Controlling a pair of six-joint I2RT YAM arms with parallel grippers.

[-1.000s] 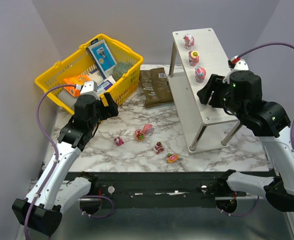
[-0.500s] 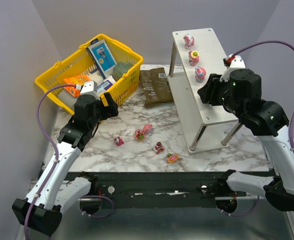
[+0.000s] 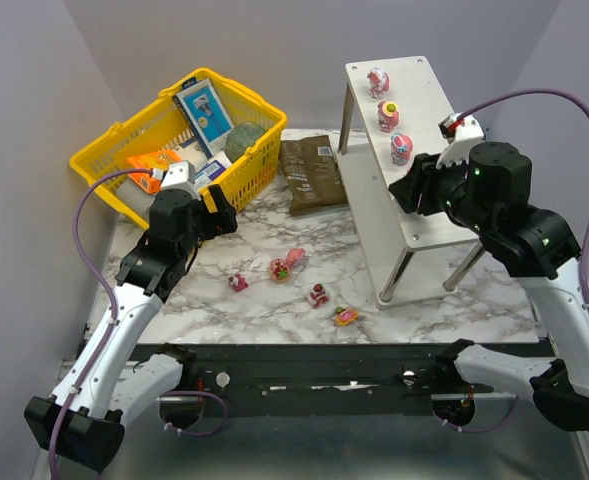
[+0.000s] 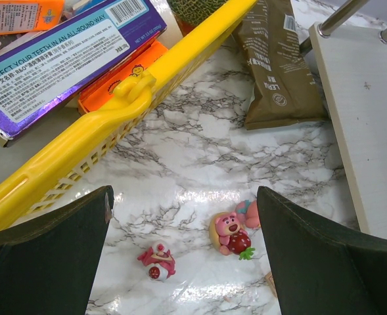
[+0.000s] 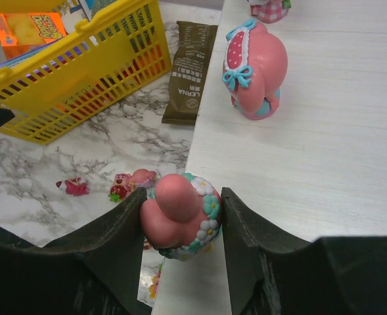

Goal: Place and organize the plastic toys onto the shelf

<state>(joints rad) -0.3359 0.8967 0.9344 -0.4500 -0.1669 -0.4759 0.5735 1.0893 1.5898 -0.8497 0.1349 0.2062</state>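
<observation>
Pose: your right gripper [image 5: 182,220] reaches over shelf [image 5: 298,164] top board's edge, pinching pink rounded figurine [image 5: 177,200] with flower collar. Your left gripper [image 4: 183,236] hangs wide open above marble table [image 4: 200,144].

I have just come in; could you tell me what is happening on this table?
A robot is sorting small pink and red plastic toys onto a white two-tier shelf. Its right gripper is shut on a pink figurine with a flower ring, at the near edge of the top board. Three toys already stand in a row there; five lie on the marble table. The left gripper hangs open above the table, beside a yellow plastic basket of groceries.
</observation>
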